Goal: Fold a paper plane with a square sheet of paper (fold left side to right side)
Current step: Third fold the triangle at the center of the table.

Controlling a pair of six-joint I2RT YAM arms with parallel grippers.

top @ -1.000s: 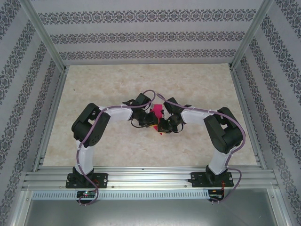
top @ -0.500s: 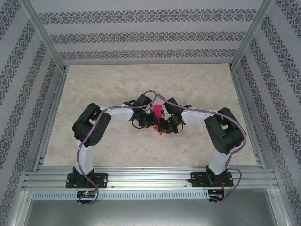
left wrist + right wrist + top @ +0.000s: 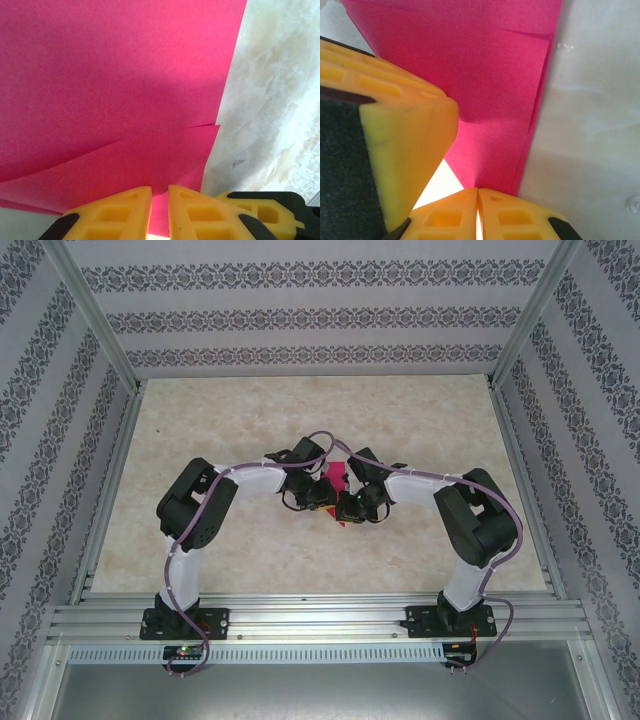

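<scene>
The magenta-pink sheet of paper [image 3: 335, 480] lies mid-table, folded into overlapping layers, between both wrists. In the left wrist view the paper [image 3: 115, 85] spreads ahead with a straight right edge. My left gripper [image 3: 160, 210] rests over its near edge, jaws a narrow gap apart, pink showing through the gap. In the right wrist view the paper [image 3: 495, 85] narrows down to my right gripper [image 3: 478, 200], whose fingers are pressed together on its near edge. The left gripper's yellow finger [image 3: 395, 130] looms close on the left. From above, the left gripper [image 3: 320, 498] and right gripper [image 3: 348, 508] almost touch.
The marbled beige tabletop [image 3: 250, 420] stretches all round the paper. Patterned walls [image 3: 300, 320] and aluminium frame posts [image 3: 95, 320] enclose it. The rail [image 3: 320, 615] with both arm bases runs along the near edge.
The left arm has edged slightly to the right. The paper and the right arm stay where they were.
</scene>
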